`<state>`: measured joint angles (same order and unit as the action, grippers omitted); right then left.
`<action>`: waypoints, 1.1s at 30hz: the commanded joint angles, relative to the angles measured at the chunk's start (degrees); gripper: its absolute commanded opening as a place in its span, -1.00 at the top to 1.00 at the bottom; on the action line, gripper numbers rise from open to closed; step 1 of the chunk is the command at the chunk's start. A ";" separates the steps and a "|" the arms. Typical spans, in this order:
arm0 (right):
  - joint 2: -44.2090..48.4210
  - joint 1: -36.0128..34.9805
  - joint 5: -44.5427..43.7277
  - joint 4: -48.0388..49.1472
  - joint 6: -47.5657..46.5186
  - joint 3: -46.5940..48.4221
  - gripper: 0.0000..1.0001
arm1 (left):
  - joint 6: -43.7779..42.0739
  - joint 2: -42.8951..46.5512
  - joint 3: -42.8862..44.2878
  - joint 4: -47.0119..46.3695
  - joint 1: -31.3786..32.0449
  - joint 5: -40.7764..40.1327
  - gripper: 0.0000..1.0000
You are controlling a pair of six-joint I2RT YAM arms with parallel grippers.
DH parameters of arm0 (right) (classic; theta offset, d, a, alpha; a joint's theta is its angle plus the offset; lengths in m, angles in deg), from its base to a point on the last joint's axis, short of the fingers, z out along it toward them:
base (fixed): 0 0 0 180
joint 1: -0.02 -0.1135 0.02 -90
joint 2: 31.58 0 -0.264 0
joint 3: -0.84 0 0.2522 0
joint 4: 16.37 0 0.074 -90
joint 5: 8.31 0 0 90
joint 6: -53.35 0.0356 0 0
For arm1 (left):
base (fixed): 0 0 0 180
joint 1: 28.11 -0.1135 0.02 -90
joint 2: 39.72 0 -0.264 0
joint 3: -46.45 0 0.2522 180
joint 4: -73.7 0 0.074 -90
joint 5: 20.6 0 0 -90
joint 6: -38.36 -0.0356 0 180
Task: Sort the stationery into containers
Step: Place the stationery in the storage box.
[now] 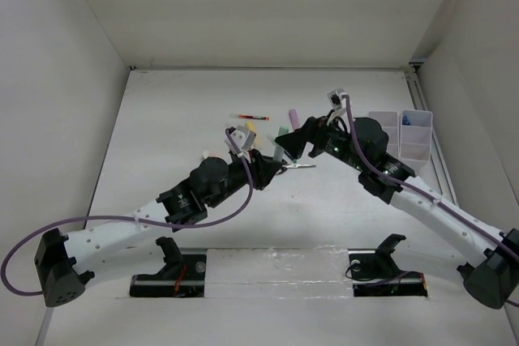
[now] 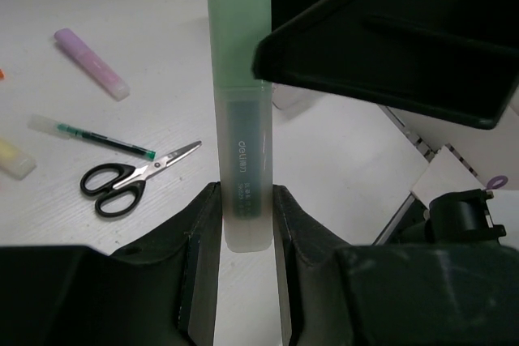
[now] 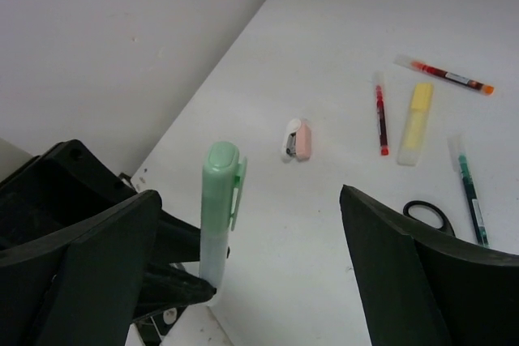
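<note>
My left gripper (image 2: 243, 200) is shut on the lower end of a pale green marker (image 2: 242, 95) and holds it upright above the table. The marker also shows in the right wrist view (image 3: 219, 208) and top view (image 1: 280, 133). My right gripper (image 3: 251, 281) is open, its jaws either side of the marker's top without closing on it; its left finger (image 3: 81, 265) is nearest. Black-handled scissors (image 2: 130, 177), a pink marker (image 2: 91, 64), a yellow marker (image 3: 418, 121), red pens (image 3: 379, 115) and a green pen (image 3: 470, 192) lie on the table. The white bins (image 1: 401, 135) stand at the right.
A small pink eraser-like item (image 3: 298, 139) lies near the left arm. A blue-capped item (image 1: 408, 121) sits in one bin. A rail (image 1: 430, 135) runs along the table's right edge, just beyond the bins. White walls close in the left, back and right.
</note>
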<state>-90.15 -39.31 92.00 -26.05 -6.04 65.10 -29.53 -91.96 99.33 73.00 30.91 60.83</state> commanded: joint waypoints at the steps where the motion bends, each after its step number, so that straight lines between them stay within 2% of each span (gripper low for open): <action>1: -2.16 -1.44 0.59 5.49 1.38 0.92 -0.89 | -1.45 -0.13 1.75 -4.09 -0.14 2.07 1.00; 3: -4.18 -2.06 0.59 6.03 1.38 2.23 -0.76 | -1.45 -0.66 1.76 -4.09 -0.14 2.60 1.00; 5: -5.33 -2.59 0.59 6.03 1.38 3.02 -0.46 | -1.45 -0.66 1.76 -4.09 -0.14 2.60 1.00; 7: -6.12 -3.12 0.59 6.56 1.38 3.02 0.00 | -1.45 -1.28 1.76 -4.09 -0.14 2.60 1.00; 8: -6.73 -3.12 0.59 6.56 1.38 3.72 0.48 | -1.45 -1.80 1.76 -4.09 -0.14 2.60 1.00; 10: -7.26 -3.65 0.59 6.56 1.38 4.26 0.96 | -1.45 -2.33 1.76 -3.13 -0.14 0.95 0.96; 13: -7.26 -3.65 -1.07 6.04 1.38 4.26 1.00 | -0.84 -2.33 2.28 -1.89 -0.14 -2.91 -0.20; 14: -7.26 -3.65 -3.34 5.51 0.51 4.26 1.00 | -0.84 -2.33 2.28 -1.19 -0.14 -4.07 -0.89; 15: -6.74 -1.99 -4.32 5.50 -0.37 4.26 1.00 | -0.23 -2.33 2.28 -0.23 -0.14 -5.30 -1.00; 21: -3.66 7.85 -18.71 3.05 -12.14 3.73 1.00 | 2.41 -0.40 2.90 5.13 -0.14 -12.07 -1.00; 23: -3.66 13.91 -21.02 3.04 -15.12 3.73 1.00 | 3.20 0.30 2.90 6.89 -0.14 -12.78 -1.00; 27: -5.49 22.88 -27.87 2.52 -16.55 3.11 1.00 | 4.43 2.06 0.97 8.13 -0.14 -14.18 -1.00; 28: -6.29 26.64 -27.88 2.52 -16.55 3.11 1.00 | 5.13 2.76 0.44 8.65 -0.14 -14.18 -1.00; 33: -11.38 36.07 -24.03 4.18 -12.78 3.73 1.00 | 5.67 3.91 -0.70 9.27 -0.14 -12.35 -1.00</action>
<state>-99.59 -6.89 67.98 -24.52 -19.87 66.63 -25.03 -89.30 99.55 81.94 30.69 48.39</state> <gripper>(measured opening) 0.294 0.997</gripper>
